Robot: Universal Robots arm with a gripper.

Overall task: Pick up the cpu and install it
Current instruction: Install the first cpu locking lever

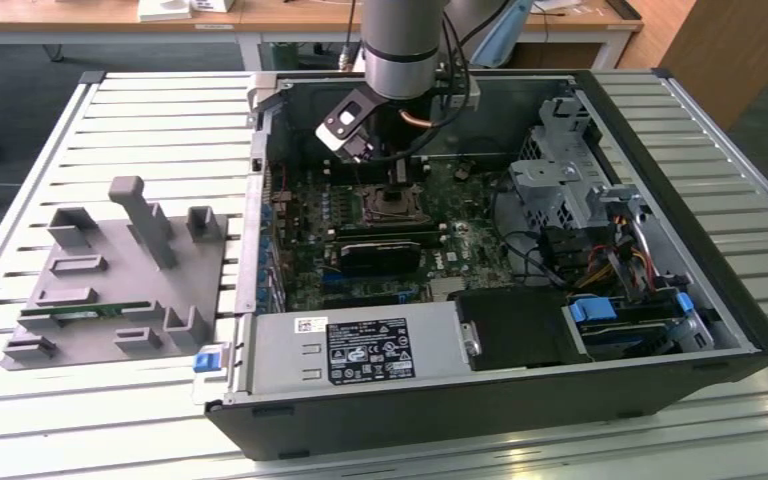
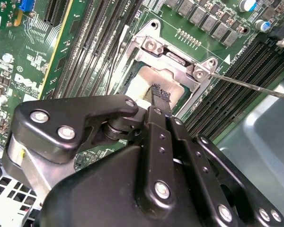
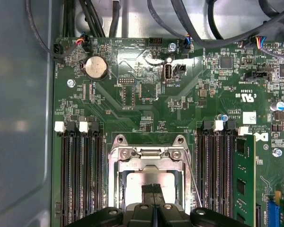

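The gripper (image 2: 160, 94) sits closest to both wrist cameras. It is a black, matte linkage of rounded bars held by bright screws. Its two fingers are drawn together into one narrow blade with only a thin seam between them, and nothing is clamped there. The second wrist view shows the blade's ribbed tip from the side. The first wrist view shows it end-on as a small dark square.

Directly under that tip lies the cpu (image 3: 135, 187). It is a flat square with a smooth, pale silver top and rests in the socket with that face turned up. Being square, it has no clear long axis, and its edges run parallel to the memory slots. Whether the tip touches it or stands just above it cannot be told.

A stamped, shiny steel socket frame (image 3: 149, 153) surrounds the chip, with screws at its corners. A thin wire lever (image 2: 251, 86) angles away from one corner.

Long black memory slots (image 3: 80, 175) flank the socket, and one holds a green memory stick (image 3: 244, 179). Farther across the green motherboard (image 3: 132, 104) are a round silver coin cell (image 3: 96, 67) and, at the board's edge, black cables (image 3: 199, 28).

The exterior view shows the arm (image 1: 404, 50) reaching down into an open black computer case (image 1: 491, 415). The case lies on a slatted metal table (image 1: 157, 120) and has a grey power supply (image 1: 357, 350) at its near side. On the exterior view's left stands a grey moulded tray (image 1: 104, 290) with upright posts.
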